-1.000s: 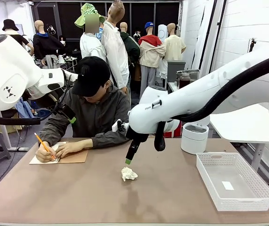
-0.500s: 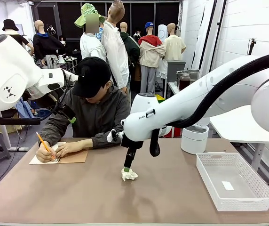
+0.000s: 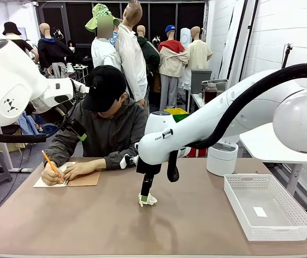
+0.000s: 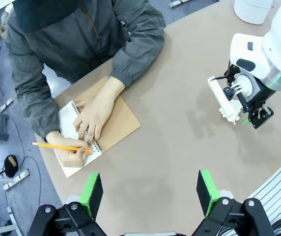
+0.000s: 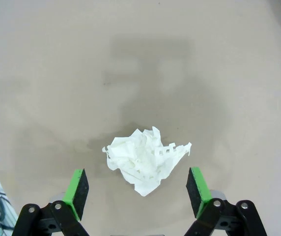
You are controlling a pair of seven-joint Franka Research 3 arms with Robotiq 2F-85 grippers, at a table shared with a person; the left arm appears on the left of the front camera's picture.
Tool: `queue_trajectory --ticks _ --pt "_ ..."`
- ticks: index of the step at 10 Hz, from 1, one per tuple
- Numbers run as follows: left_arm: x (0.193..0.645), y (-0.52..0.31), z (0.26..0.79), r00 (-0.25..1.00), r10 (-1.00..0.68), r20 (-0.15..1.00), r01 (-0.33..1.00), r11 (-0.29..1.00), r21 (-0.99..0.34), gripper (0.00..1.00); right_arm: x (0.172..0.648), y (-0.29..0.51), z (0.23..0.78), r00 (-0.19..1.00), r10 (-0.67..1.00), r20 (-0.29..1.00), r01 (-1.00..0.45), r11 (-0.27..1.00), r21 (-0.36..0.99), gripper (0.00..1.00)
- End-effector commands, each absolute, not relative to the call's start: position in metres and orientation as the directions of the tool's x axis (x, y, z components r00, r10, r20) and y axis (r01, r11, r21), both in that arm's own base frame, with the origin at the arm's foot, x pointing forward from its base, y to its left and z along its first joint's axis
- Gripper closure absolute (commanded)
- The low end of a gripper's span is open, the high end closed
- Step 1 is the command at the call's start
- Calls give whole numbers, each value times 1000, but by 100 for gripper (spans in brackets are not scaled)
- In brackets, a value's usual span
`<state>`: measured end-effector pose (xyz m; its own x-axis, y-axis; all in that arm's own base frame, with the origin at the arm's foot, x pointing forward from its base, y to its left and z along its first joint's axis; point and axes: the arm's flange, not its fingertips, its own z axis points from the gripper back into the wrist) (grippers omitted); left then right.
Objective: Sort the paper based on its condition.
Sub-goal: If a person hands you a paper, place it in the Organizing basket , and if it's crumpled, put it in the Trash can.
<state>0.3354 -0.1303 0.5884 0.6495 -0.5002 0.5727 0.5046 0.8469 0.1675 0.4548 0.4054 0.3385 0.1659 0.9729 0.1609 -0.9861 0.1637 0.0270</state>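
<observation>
A crumpled white ball of paper (image 3: 149, 200) lies mid-table, one edge ragged with torn spiral holes in the right wrist view (image 5: 145, 160). My right gripper (image 3: 153, 191) points straight down over it, open. Its green pads (image 5: 76, 189) flank the ball on both sides without touching it. The left gripper (image 4: 149, 192) hangs open and empty high above the table's left part, looking down on the person and on the right arm (image 4: 258, 54).
At the far left a person writes with a pencil (image 4: 62, 146) in a brown-covered spiral notebook (image 3: 83, 179), both hands on it. A white mesh basket (image 3: 234, 200) holding a small label stands at the right. A white round container (image 3: 221, 157) sits behind it.
The right gripper has come down, from above the crumpled paper to straddling it near the tabletop. The left arm and the paper have not moved.
</observation>
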Motion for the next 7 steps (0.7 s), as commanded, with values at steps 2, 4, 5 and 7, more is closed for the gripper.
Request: queue_trajectory --ticks 2,4,5,7 --pt "336 -130 590 651 -499 572 504 848 167 0 461 416 332 174 977 122 -985 173 23 0" --pt "336 -130 590 651 -499 572 504 848 167 0 463 418 325 175 979 106 -985 175 9 0" --pt "336 -130 590 651 -499 572 504 848 167 0 464 419 323 172 980 102 -985 172 11 0" --pt "336 -130 590 651 -499 572 504 848 167 0 464 422 318 166 980 105 -986 164 29 0"
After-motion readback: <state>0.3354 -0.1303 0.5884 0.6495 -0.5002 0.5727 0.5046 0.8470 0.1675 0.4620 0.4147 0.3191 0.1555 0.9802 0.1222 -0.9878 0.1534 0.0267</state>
